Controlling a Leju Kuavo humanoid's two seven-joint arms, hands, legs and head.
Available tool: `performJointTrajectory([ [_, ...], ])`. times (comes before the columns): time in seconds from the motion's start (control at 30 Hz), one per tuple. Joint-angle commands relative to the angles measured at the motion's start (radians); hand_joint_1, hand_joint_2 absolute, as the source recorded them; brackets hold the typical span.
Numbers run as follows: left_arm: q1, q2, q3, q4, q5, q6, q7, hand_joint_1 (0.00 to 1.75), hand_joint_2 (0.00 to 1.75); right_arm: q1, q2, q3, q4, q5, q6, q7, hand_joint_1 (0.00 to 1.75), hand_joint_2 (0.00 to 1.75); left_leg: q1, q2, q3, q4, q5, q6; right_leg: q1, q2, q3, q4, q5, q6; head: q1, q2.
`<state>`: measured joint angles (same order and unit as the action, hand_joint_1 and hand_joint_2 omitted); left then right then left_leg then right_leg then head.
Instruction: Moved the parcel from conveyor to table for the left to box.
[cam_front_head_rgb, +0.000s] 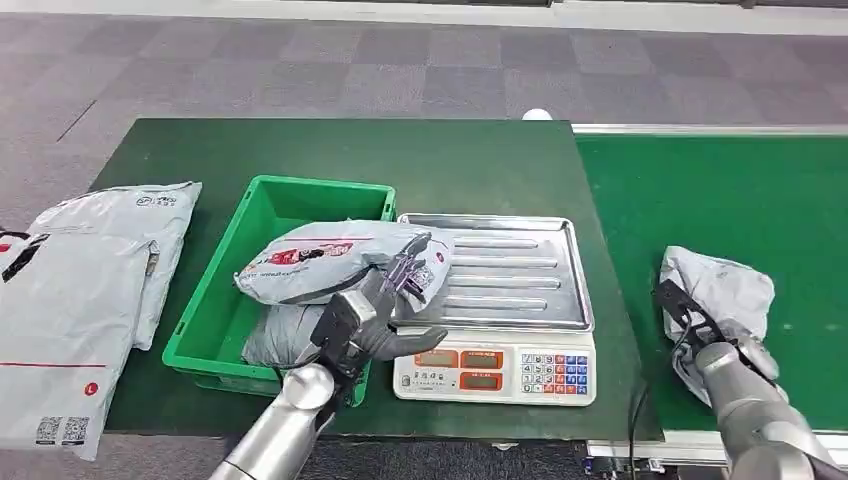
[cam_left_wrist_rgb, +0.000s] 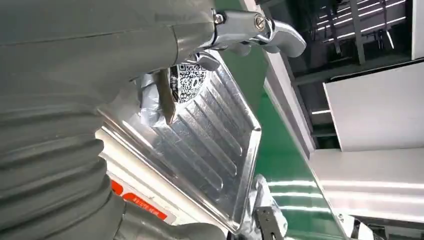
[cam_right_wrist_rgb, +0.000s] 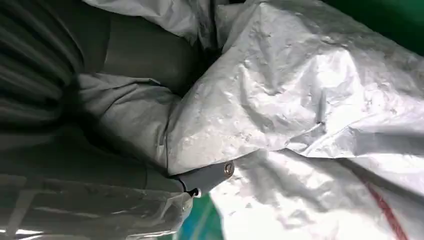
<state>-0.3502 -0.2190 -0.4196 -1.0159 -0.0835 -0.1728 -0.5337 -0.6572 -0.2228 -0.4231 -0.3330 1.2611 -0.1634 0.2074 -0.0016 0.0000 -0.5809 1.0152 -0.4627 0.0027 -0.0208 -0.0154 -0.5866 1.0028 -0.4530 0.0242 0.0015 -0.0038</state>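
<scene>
Green conveyor (cam_front_head_rgb: 740, 190), right hand (cam_front_head_rgb: 700, 315) half buried in crumpled parcel (cam_front_head_rgb: 725, 290)

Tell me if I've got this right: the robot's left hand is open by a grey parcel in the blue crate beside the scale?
Nearly. The crate is green, not blue, as the head view shows. The left hand is open by the grey parcel in it, beside the scale.

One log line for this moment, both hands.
left hand: open by grey plastic parcel in green crate | right hand: grips crumpled grey parcel on green conveyor
</scene>
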Motion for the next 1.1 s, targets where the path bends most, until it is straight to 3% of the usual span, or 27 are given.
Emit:
performJointTrajectory([
  [0.03, 0.031, 0.026, 0.013, -0.054, 0.022, 0.025, -0.025, 0.0, 1.75, 0.024, 0.094, -0.006, -0.251, -0.164, -0.463, -0.349, 1.75, 1.75, 0.0, 0.005, 0.0, -0.001, 0.0, -0.001, 0.0, 0.006, -0.002, -0.001, 0.002, -0.002, 0.0, 0.0],
  [0.13, 0.026, 0.022, 0.015, -0.072, 0.061, 0.027, -0.074, 0.0, 1.75, 0.185, 0.156, 0.102, -0.667, -0.339, -0.514, -0.51, 1.75, 1.75, 0.0, 0.006, 0.0, -0.001, 0.0, -0.001, 0.0, 0.007, -0.002, -0.001, 0.002, -0.002, 0.0, 0.0],
  [0.2, 0.019, 0.015, 0.015, -0.074, 0.069, 0.028, -0.081, 0.0, 1.75, 0.243, 0.2, 0.108, -0.826, -0.343, -0.535, -0.548, 1.75, 1.75, 0.001, 0.003, 0.0, -0.002, 0.0, -0.002, 0.002, 0.004, -0.001, -0.002, 0.001, -0.003, 0.0, 0.0],
  [0.37, 0.018, 0.015, 0.013, -0.072, 0.069, 0.03, -0.081, 0.0, 1.75, 0.247, 0.193, 0.116, -0.827, -0.344, -0.535, -0.533, 1.75, 1.75, 0.002, 0.002, 0.0, -0.002, 0.0, -0.002, 0.002, 0.003, -0.002, -0.001, 0.0, -0.003, 0.0, 0.0],
  [0.4, 0.012, 0.01, 0.012, -0.066, 0.083, 0.02, -0.095, 0.0, 1.75, 0.244, 0.317, -0.092, -0.963, -0.37, -0.535, -0.794, 1.75, 1.75, 0.001, 0.0, 0.0, -0.002, 0.0, -0.002, 0.001, 0.001, -0.001, 0.0, -0.001, -0.003, 0.0, 0.0],
  [0.43, 0.006, 0.009, 0.009, -0.062, 0.092, 0.022, -0.104, 0.0, 1.75, 0.255, 0.367, -0.144, -1.021, -0.423, -0.535, -0.906, 1.75, 1.75, 0.002, 0.0, 0.0, -0.002, 0.0, -0.002, 0.002, 0.002, -0.002, -0.001, 0.0, -0.003, 0.0, 0.0],
  [0.53, -0.004, 0.009, 0.015, -0.06, 0.121, 0.031, -0.132, 0.0, 1.75, 0.36, 0.398, -0.07, -1.215, -0.472, -0.535, -0.906, 1.75, 1.75, 0.001, -0.001, -0.003, -0.001, 0.0, -0.001, 0.001, 0.0, -0.004, 0.001, -0.001, -0.002, 0.0, 0.0],
  [0.67, -0.013, 0.026, 0.009, -0.067, 0.143, 0.034, -0.146, 0.0, 1.75, 0.391, 0.361, 0.102, -1.203, -0.498, -0.535, -0.895, 1.75, 1.75, 0.002, -0.003, 0.0, -0.002, 0.0, -0.002, 0.003, -0.001, -0.001, -0.001, -0.001, -0.004, 0.0, 0.0],
  [0.73, -0.017, 0.03, 0.011, -0.066, 0.149, 0.04, -0.149, 0.0, 1.75, 0.403, 0.283, 0.269, -1.169, -0.585, -0.517, -0.808, 1.75, 1.75, 0.002, -0.001, -0.001, -0.001, 0.0, -0.002, 0.002, 0.0, -0.002, 0.0, -0.001, -0.003, 0.0, 0.0],
  [0.8, -0.017, 0.037, 0.017, -0.065, 0.159, 0.044, -0.159, 0.0, 1.75, 0.387, 0.221, 0.394, -1.111, -0.656, -0.349, -0.704, 1.75, 1.75, 0.002, 0.004, -0.002, -0.001, -0.001, -0.002, 0.002, 0.006, -0.004, 0.0, 0.0, -0.003, 0.0, 0.0],
  [0.93, -0.011, 0.044, 0.021, -0.081, 0.149, 0.038, -0.164, 0.0, 1.75, 0.35, 0.184, 0.529, -0.947, -0.603, -0.058, -0.589, 1.75, 1.75, 0.001, 0.003, -0.001, -0.001, -0.001, -0.002, 0.001, 0.005, -0.003, 0.0, 0.0, -0.003, 0.0, 0.0],
  [1.1, -0.025, 0.044, 0.022, -0.063, 0.14, 0.034, -0.164, 0.0, 1.75, 0.286, 0.175, 0.627, -0.794, -0.575, 0.128, -0.54, 1.75, 1.75, 0.003, 0.006, 0.001, -0.003, 0.001, -0.003, 0.003, 0.007, -0.002, -0.003, 0.002, -0.005, 0.0, 0.0],
])
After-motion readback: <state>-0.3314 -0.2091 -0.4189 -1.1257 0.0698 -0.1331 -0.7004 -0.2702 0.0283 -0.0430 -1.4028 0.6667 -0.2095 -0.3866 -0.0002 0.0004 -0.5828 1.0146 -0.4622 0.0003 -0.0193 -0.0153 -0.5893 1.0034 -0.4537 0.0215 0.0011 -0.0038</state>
